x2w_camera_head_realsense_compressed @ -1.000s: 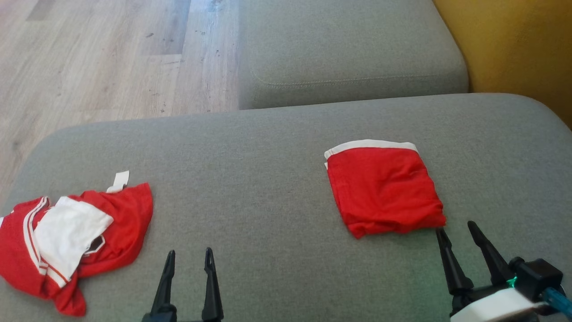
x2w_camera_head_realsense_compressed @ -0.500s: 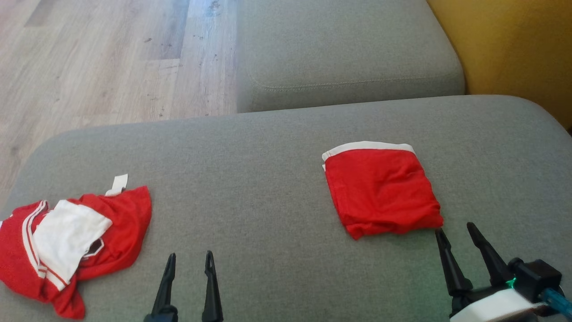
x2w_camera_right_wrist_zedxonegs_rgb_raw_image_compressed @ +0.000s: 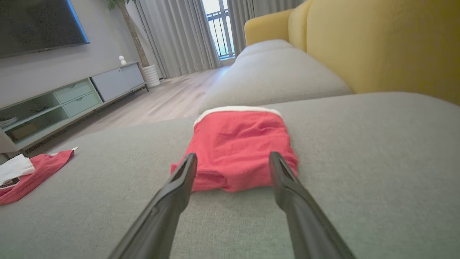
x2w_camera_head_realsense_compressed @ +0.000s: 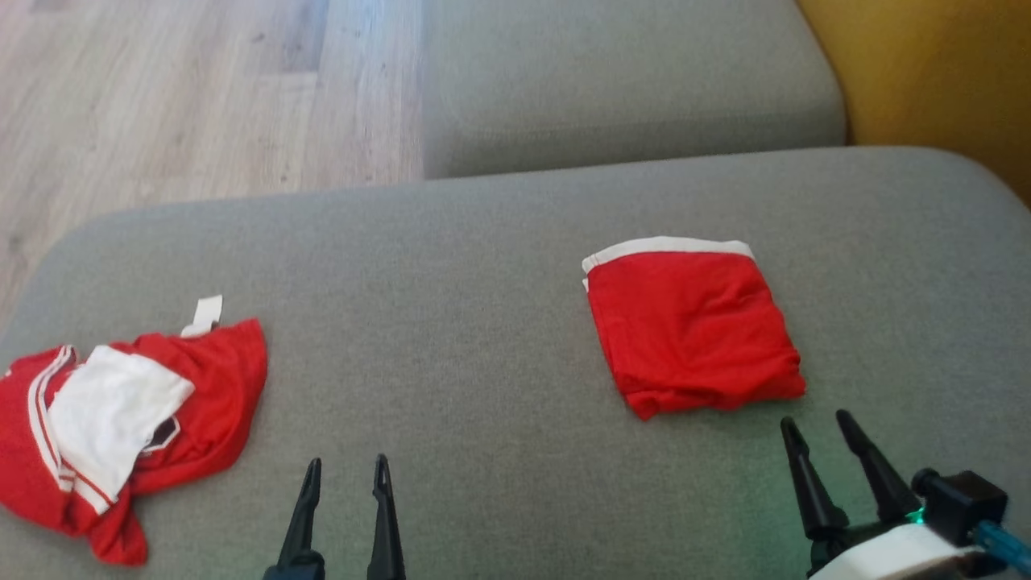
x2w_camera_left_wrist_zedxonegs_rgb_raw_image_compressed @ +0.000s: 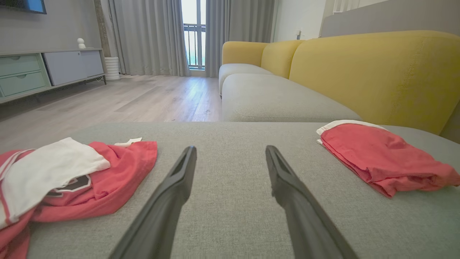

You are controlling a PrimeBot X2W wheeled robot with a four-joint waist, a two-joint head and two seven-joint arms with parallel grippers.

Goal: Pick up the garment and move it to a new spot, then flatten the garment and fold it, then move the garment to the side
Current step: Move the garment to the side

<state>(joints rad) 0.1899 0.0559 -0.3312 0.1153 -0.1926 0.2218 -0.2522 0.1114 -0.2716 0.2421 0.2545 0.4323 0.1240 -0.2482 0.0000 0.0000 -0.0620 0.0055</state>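
A folded red garment with a white band [x2w_camera_head_realsense_compressed: 691, 324] [x2w_camera_left_wrist_zedxonegs_rgb_raw_image_compressed: 381, 158] [x2w_camera_right_wrist_zedxonegs_rgb_raw_image_compressed: 237, 147] lies flat on the grey cushion [x2w_camera_head_realsense_compressed: 483, 282], right of centre. A crumpled red and white garment [x2w_camera_head_realsense_compressed: 121, 419] [x2w_camera_left_wrist_zedxonegs_rgb_raw_image_compressed: 64, 176] [x2w_camera_right_wrist_zedxonegs_rgb_raw_image_compressed: 25, 172] lies at the cushion's left edge. My right gripper [x2w_camera_head_realsense_compressed: 813, 424] [x2w_camera_right_wrist_zedxonegs_rgb_raw_image_compressed: 233, 158] is open, empty, its tips just short of the folded garment's near edge. My left gripper [x2w_camera_head_realsense_compressed: 347, 466] [x2w_camera_left_wrist_zedxonegs_rgb_raw_image_compressed: 230, 151] is open and empty over bare cushion between the two garments.
A second grey cushion [x2w_camera_head_realsense_compressed: 628, 80] lies beyond the first. A yellow backrest [x2w_camera_head_realsense_compressed: 934, 72] [x2w_camera_left_wrist_zedxonegs_rgb_raw_image_compressed: 373, 72] runs along the right. Wooden floor [x2w_camera_head_realsense_compressed: 185, 97] lies to the left and beyond; a low cabinet [x2w_camera_left_wrist_zedxonegs_rgb_raw_image_compressed: 46, 68] [x2w_camera_right_wrist_zedxonegs_rgb_raw_image_compressed: 72, 97] stands by the far wall.
The whole picture has shifted, so the camera moved. Both grippers stay open and keep about the same places relative to the garments.
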